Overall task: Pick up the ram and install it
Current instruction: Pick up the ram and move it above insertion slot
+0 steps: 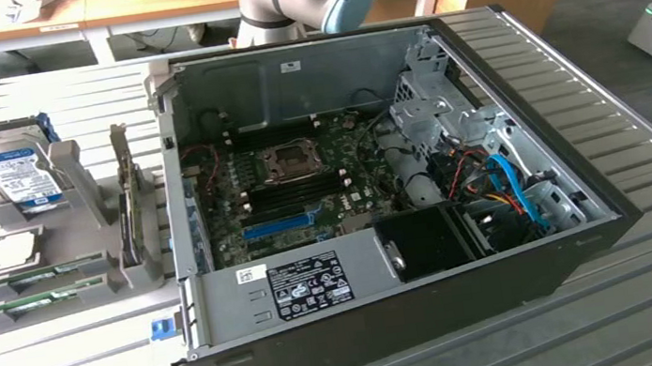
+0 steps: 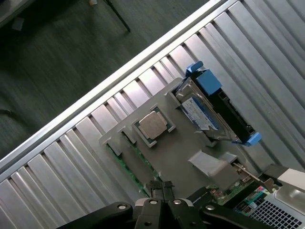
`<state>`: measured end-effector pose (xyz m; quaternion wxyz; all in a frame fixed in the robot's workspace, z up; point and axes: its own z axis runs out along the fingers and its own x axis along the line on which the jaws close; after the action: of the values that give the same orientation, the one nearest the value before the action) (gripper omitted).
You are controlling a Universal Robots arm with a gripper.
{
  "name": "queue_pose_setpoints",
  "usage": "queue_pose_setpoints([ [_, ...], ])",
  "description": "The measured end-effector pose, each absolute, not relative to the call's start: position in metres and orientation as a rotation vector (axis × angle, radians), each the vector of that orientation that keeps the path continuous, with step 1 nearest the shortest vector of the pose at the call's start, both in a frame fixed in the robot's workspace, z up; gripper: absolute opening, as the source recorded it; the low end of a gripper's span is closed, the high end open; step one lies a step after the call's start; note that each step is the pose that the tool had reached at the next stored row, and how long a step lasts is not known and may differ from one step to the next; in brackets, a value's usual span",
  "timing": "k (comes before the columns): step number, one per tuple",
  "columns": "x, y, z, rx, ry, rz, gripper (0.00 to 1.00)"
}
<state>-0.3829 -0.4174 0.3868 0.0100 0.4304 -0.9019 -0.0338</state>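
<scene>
The jaws hang pressed together, empty, over the gray rack (image 2: 177, 153). Two green ram sticks (image 1: 42, 273) lie in its slots.

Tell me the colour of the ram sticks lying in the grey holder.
Green. The ram sticks show best in the exterior view, toward that view's left.

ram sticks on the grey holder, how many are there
2. Both lie in the grey plastic holder at the exterior view's left: the farther thin green ram stick, and the nearer thin green ram stick alongside it. Others may be hidden.
</scene>
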Motion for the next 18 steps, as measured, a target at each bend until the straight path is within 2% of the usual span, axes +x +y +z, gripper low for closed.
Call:
queue_pose_setpoints([
  [18, -0.3829, -0.4174, 0.3868, 1.619, -2.665, -0.117, 0.10],
])
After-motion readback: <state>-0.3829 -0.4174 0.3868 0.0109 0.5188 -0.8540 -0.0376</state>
